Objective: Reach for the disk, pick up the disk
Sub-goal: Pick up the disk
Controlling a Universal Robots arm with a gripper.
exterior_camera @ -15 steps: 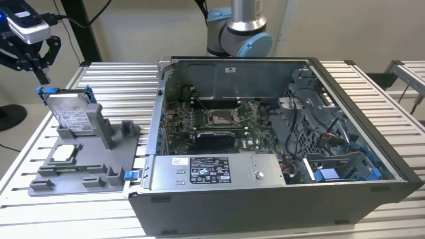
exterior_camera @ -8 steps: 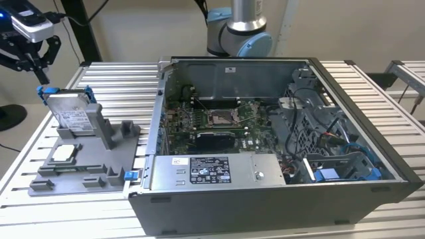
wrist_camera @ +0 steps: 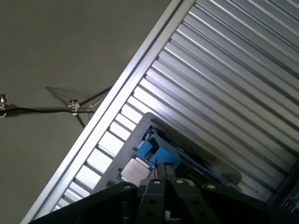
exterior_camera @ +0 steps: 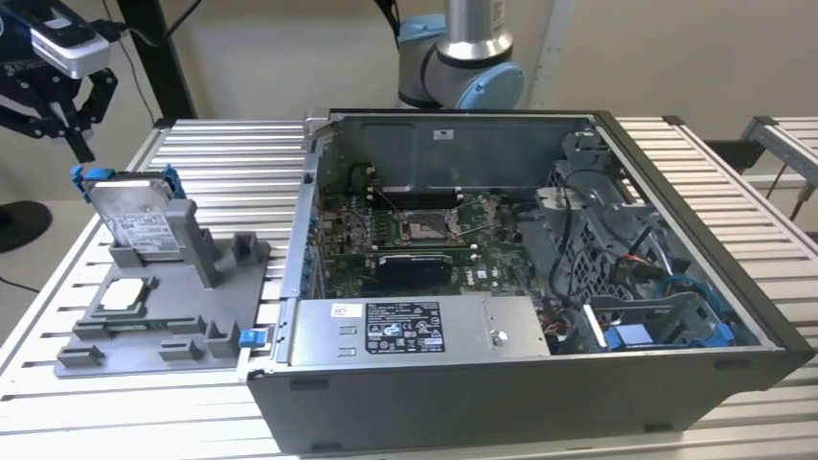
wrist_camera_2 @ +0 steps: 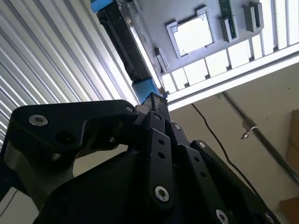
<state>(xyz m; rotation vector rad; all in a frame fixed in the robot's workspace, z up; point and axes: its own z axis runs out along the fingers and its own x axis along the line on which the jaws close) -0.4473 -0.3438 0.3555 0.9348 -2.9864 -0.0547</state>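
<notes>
Disk [exterior_camera: 138, 220] upright in grey holder [exterior_camera: 167, 331], pincer [exterior_camera: 82, 151] drawn narrow, empty, just above its blue rail [exterior_camera: 92, 175]

We are looking at an arm [exterior_camera: 476, 24] whose upright tube is gleaming in brushed silver, while the rounded joint housings below it are showing grey shells closed by pale blue end caps [exterior_camera: 496, 88]. In the exterior view we are also seeing a white-and-grey camera box [exterior_camera: 67, 43] sitting on the wrist. In the second wrist view the claw [wrist_camera_2: 154, 103] is presenting itself in matte black: flat link bars [wrist_camera_2: 156, 154] with rounded ends, overlapping in layers, and we are counting several silver socket-head screws [wrist_camera_2: 161, 193] shining in their pivots.
</notes>
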